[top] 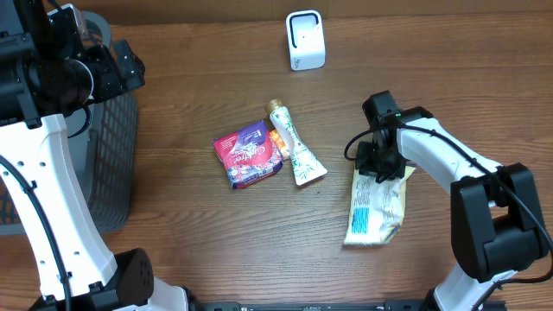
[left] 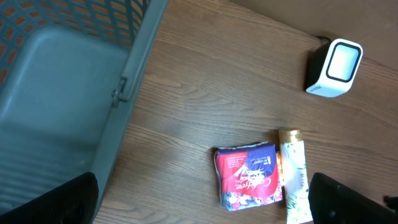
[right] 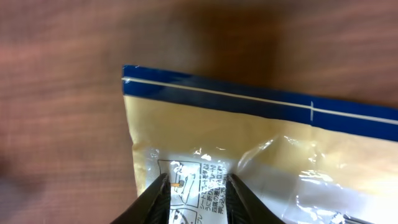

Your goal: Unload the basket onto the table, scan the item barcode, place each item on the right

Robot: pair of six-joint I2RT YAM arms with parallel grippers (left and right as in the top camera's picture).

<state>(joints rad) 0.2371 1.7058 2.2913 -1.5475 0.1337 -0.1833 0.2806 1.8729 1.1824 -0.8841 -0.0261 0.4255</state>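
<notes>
Lit evenly from above. Flecked with white glare on the pouch (right: 280, 143) film; dim, shadowed and blurred just beyond the pouch's blue edge.

A brown wood-grain table (top: 190, 238), evenly lit, holds a grey mesh basket (top: 117, 164) at its left.

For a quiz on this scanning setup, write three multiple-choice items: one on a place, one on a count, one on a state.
1. The white box-shaped scanner stands:
A) on a shelf
B) on the wooden table
C) held aloft

2. Packaged goods lying on the table:
A) one
B) four
C) five

3. The left pincer is:
A) open, empty
B) shut on the scanner
C) shut, empty

Key:
1B, bare wood surrounds it.
2B, red-purple foil packet, small orange item, gold-capped cream tube, blue-edged yellow pouch.
3A, its fingers stand far apart, nothing between.
</notes>
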